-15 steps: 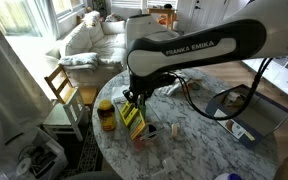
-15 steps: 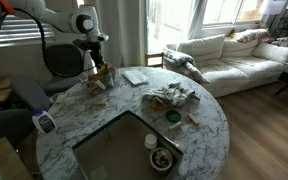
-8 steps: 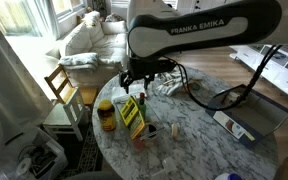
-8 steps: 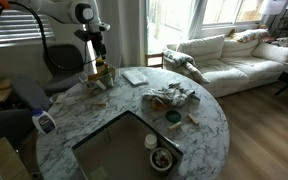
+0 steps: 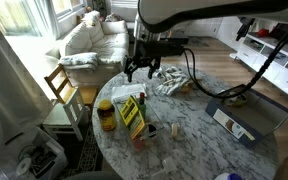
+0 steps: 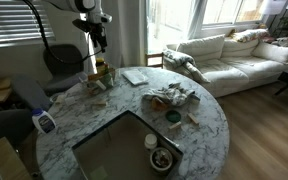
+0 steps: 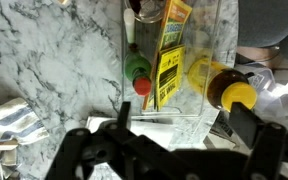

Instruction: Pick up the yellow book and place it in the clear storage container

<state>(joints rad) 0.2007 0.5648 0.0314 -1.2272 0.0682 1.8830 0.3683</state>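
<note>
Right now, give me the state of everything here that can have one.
gripper: open, holding nothing.
container: top open, holds the yellow book.
yellow book: standing on edge inside the container.
jar: upright, yellow lid on.

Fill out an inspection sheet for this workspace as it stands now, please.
Surface: round marble table, crowded.
Job's things: book stands upright inside the clear container.
Clutter: yellow-lidded jar next to the book; crumpled striped cloth; white paper; bowl.
Grippers: gripper open, empty, high above the container.
Cables: black cable hangs from the arm over the table.
Surroundings: sofa; wooden chair beside the table.
</note>
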